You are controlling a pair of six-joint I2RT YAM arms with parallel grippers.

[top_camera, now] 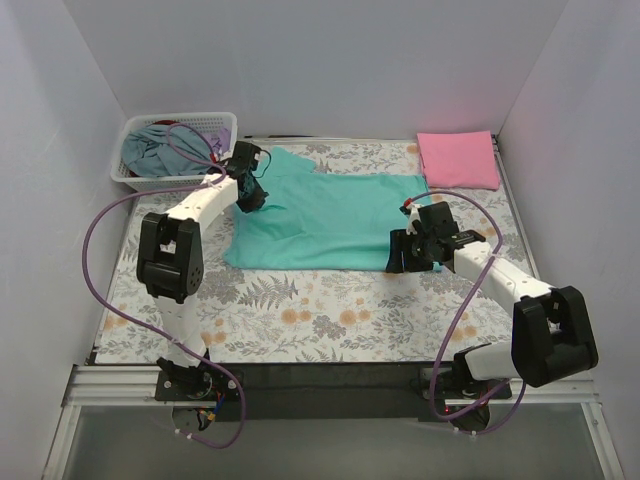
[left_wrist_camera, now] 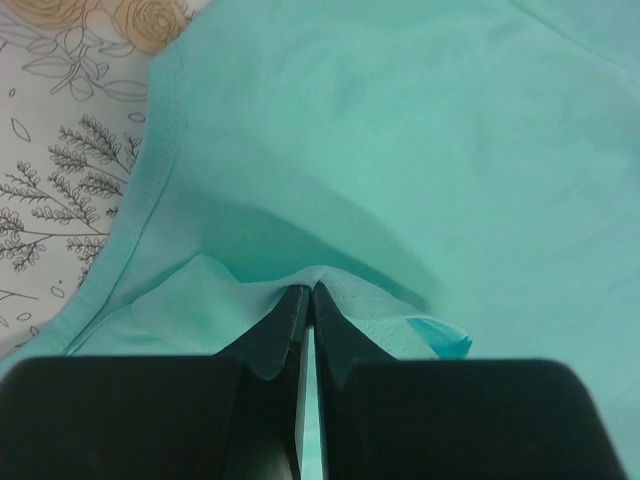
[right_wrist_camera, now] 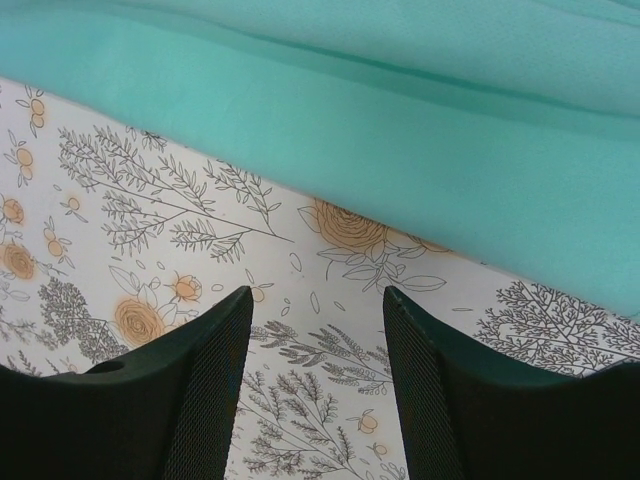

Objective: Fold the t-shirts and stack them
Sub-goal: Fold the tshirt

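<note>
Two grippers are working the teal t-shirt (top_camera: pixel 330 220): left gripper (left_wrist_camera: pixel 308 292) is pinching its edge shut for folding; right gripper (right_wrist_camera: pixel 318 300) is hovering open, empty, over the floral tablecloth (right_wrist_camera: pixel 150 200) beside the hem.

White walls (top_camera: pixel 330 60), floral tablecloth (top_camera: pixel 300 310), even lt

**Where things lie on the table**

One t-shirt (top_camera: pixel 330 220) lies mid-table (top_camera: pixel 300 320). A second t-shirt (top_camera: pixel 458 160) sits at the far right corner, well apart. At the far left corner stands a basket (top_camera: pixel 135 178) with clothes (top_camera: pixel 160 145) in it. The left gripper (top_camera: pixel 252 200) meets the first shirt's left edge. The right gripper (top_camera: pixel 405 262) is at its near right corner.
</note>
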